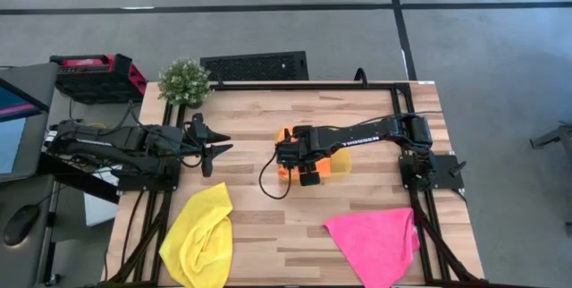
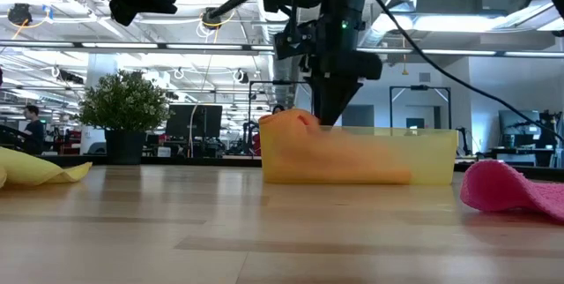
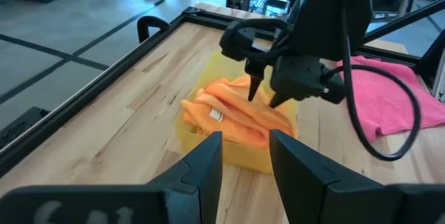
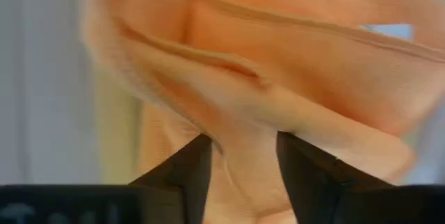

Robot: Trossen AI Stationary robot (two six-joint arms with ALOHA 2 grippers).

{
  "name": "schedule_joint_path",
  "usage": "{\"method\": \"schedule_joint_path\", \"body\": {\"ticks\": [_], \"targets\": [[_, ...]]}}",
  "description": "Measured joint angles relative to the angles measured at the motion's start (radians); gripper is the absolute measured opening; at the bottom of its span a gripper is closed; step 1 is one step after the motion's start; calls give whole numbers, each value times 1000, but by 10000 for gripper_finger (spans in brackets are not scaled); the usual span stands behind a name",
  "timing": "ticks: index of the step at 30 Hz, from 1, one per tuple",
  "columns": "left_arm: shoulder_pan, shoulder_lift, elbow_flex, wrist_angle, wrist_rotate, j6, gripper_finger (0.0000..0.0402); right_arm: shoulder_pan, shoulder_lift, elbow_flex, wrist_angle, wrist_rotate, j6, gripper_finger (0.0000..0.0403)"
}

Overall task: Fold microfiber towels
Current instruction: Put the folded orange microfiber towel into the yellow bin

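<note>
Lying between right fingers [image 4: 243,175]: orange towel [image 4: 278,78].

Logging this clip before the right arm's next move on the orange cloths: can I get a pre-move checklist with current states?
1. Right hand over the soft orange microfiber towels: ok, fingers apart just above the folds.
2. Orange towels gripped: not ok, nothing pinched yet.
3. Towels inside the translucent yellow plastic tray: ok, one edge bulges over the rim.
4. Left hand out of the way: ok, open, hovering apart from the tray.
5. Crumpled bright yellow towel and spread hot pink towel: ok, at the front edge, untouched.
</note>
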Motion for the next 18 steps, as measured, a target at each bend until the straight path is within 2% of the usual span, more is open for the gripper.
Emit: {"method": "schedule_joint_path", "body": {"ticks": [5,10,15,18], "targets": [[0,0,0,0,0,0,112,-2,0,0,1,85,-1,118],[0,0,0,0,0,0,112,-17,-2,0,22,93,-7,63],[0,0,0,0,0,-1,112,-35,-3,40,51,148,-62,15],[0,0,0,0,0,-1,112,-48,-3,64,110,145,-119,8]]}}
